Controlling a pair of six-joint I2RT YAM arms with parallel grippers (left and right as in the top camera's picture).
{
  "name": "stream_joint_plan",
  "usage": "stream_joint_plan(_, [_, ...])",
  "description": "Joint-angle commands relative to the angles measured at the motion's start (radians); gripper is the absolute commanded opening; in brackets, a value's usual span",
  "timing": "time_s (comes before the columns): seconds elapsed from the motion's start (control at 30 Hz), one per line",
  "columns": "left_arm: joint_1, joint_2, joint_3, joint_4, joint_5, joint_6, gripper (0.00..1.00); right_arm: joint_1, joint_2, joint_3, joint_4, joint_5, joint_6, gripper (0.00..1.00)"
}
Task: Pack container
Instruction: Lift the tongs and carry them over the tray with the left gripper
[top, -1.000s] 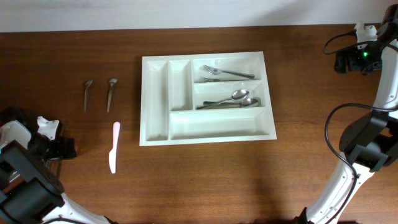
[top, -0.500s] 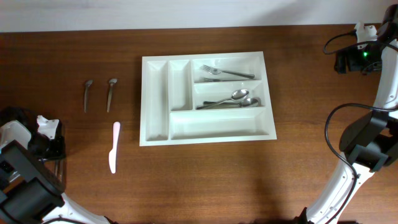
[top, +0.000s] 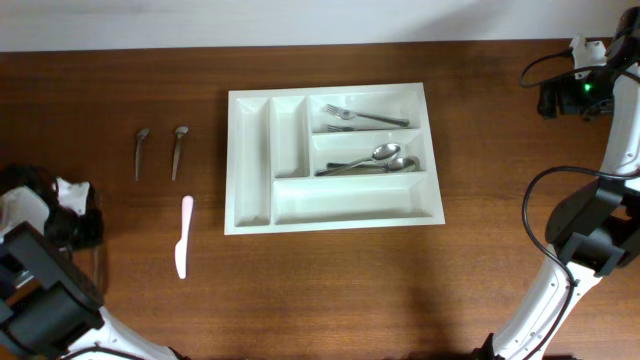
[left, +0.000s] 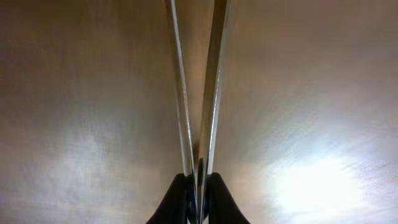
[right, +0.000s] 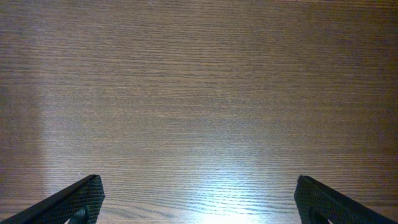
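I log the container (top: 345, 200): white, five compartments, mid-surface (top: 320, 290), with forks (top: 365, 117) and spoons (top: 380, 158) in its two upper long bays. My left tool (left: 199, 194) is clamped on two thin metal strips (left: 214, 93). My right tool (right: 199, 190) gapes wide over bare wood, holding nothing.

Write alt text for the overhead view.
A white five-compartment cutlery tray sits centred on a dark wooden table, holding forks in its upper right slot and spoons in the one below. Left of it lie two small spoons and a pale knife.
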Motion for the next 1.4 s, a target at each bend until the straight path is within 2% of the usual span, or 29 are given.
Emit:
stream_joint_plan(0.0, [-0.051,0.003,0.130,-0.006,0.158,-0.181,0.02,0.001,0.008,-0.006,0.000,-0.013,-0.003,0.99])
stream_joint_plan(0.1, [-0.094,0.003,0.231,-0.020,0.242,-0.365,0.02,0.001,0.008,-0.006,0.000,-0.013,-0.003,0.99])
stream_joint_plan(0.2, [-0.138,0.001,0.320,-0.042,0.365,-0.479,0.02,0.001,0.008,-0.006,0.000,-0.013,-0.003,0.99])
stream_joint_plan(0.4, [-0.264,0.000,0.474,-0.014,0.890,-0.767,0.02,0.001,0.008,-0.006,0.000,-0.013,-0.003,0.99])
stream_joint_plan(0.47, [-0.316,0.000,0.502,0.021,0.975,-0.872,0.02,0.001,0.008,-0.006,0.000,-0.013,-0.003,0.99])
stream_joint_plan(0.5, [-0.359,0.000,0.518,0.037,0.986,-0.967,0.02,0.001,0.008,-0.006,0.000,-0.013,-0.003,0.99])
stream_joint_plan(0.53, [-0.393,0.000,0.529,0.047,0.991,-1.050,0.02,0.001,0.008,-0.006,0.000,-0.013,-0.003,0.99])
stream_joint_plan(0.57, [-0.447,0.000,0.539,0.071,0.990,-1.182,0.02,0.000,0.008,-0.006,0.000,-0.013,-0.003,0.99])
stream_joint_plan(0.73, [-0.594,0.000,0.540,0.114,0.995,-1.524,0.02,0.000,0.008,-0.006,0.000,-0.013,-0.003,0.99])
stream_joint_plan(0.77, [-0.648,0.000,0.540,0.114,0.998,-1.630,0.02,0.001,0.008,-0.006,0.000,-0.013,-0.003,0.99])
stream_joint_plan(0.93, [-0.776,0.000,0.540,0.107,0.991,-1.856,0.02,0.001,0.008,-0.006,0.000,-0.013,-0.003,0.99])
stream_joint_plan(1.0, [-0.824,0.000,0.540,0.106,0.944,-1.914,0.02,0.001,0.008,-0.006,0.000,-0.013,-0.003,0.99])
stream_joint_plan(1.1, [-0.887,0.000,0.540,0.041,0.809,-1.921,0.02,0.001,0.008,-0.006,0.000,-0.013,-0.003,0.99])
stream_joint_plan(1.23, [-0.945,0.000,0.540,-0.203,0.570,-1.942,0.02,0.001,0.008,-0.006,0.000,-0.013,-0.003,0.99])
stream_joint_plan(1.3, [-0.958,0.000,0.540,-0.325,0.460,-1.991,0.02,0.000,0.008,-0.006,0.000,-0.013,-0.003,0.99])
stream_joint_plan(1.37, [-0.967,0.000,0.540,-0.410,0.409,-2.058,0.02,0.001,0.008,-0.006,0.000,-0.013,-0.003,0.99])
